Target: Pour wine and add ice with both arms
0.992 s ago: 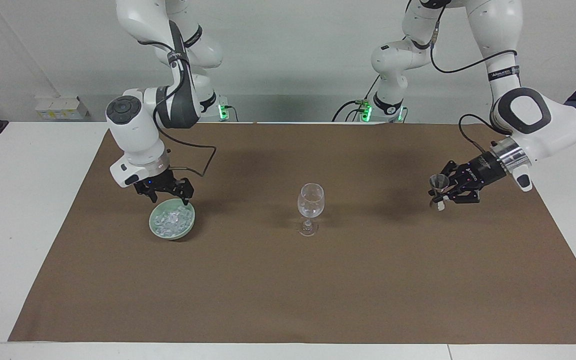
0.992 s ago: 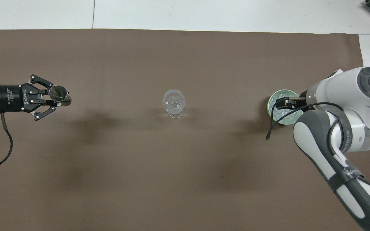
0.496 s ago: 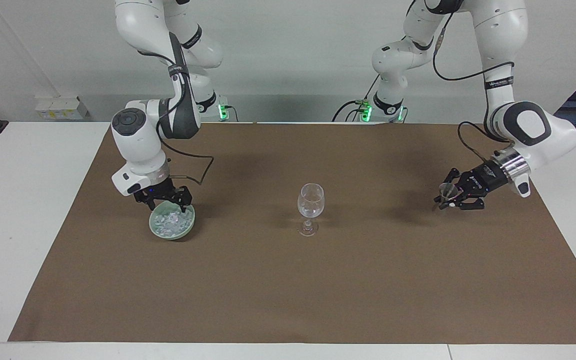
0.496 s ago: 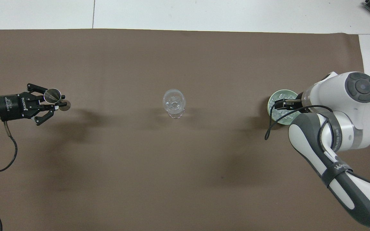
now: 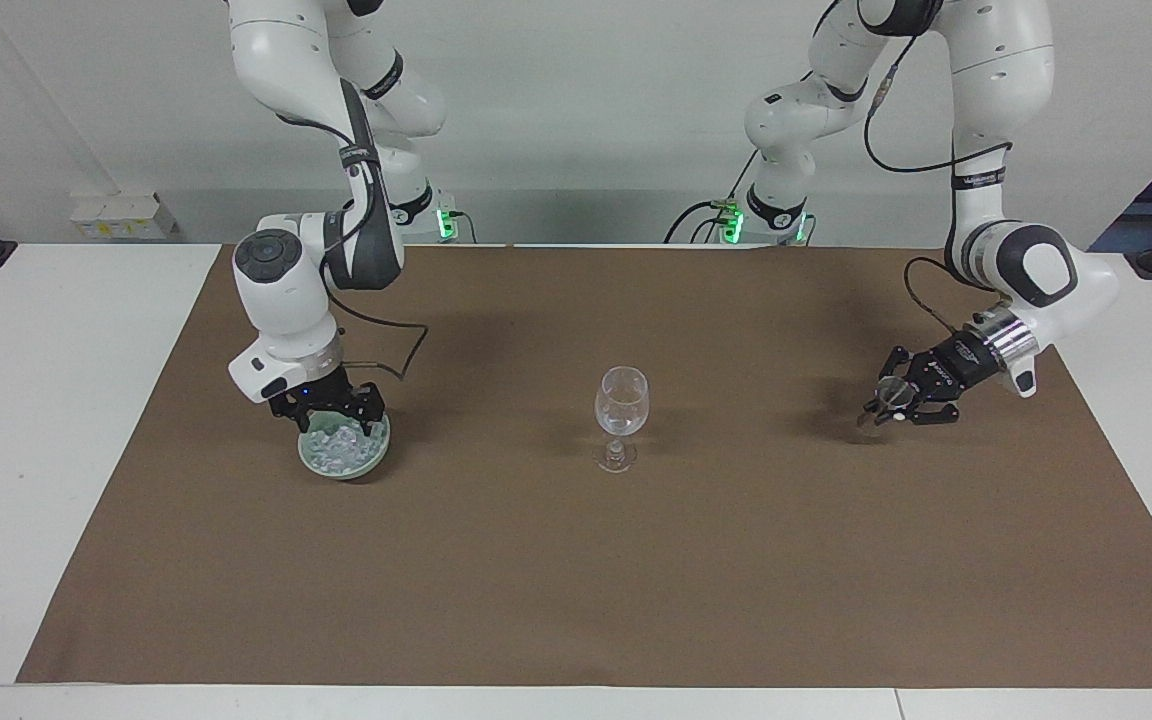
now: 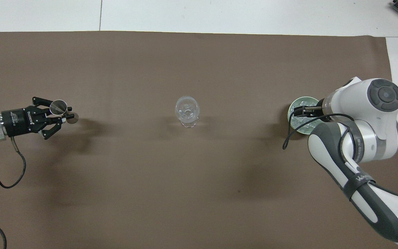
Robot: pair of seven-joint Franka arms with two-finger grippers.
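Brown mat [image 5: 576, 590] covers the white table, with a clear wine glass [image 5: 622, 400] standing upright at its middle, between the two arms and well apart from both.

Toward the right arm's end sits a pale green bowl [image 5: 308, 455] holding the ice [image 5: 341, 448]. The right gripper [image 5: 336, 415] has come down over the last second: it hung just above the bowl's rim, and now its fingers stand wide apart with their tips still just above the chunks. It has nothing in its grasp yet. To my eye this is the start of an ice pick, and the fingers would need to close on a chunk before any lift.

Toward the left arm's end, the left gripper [image 5: 884, 405] is clamped on a small metal cup [image 5: 891, 388]. It has sunk toward the mat, with the cup tilted. The cup is still held above the mat, and I cannot tell whether the glass holds any liquid.

From overhead, the glass [image 6: 187, 111], the bowl [image 6: 302, 98] and the cup [image 6: 58, 106] lie roughly in one line across the mat.
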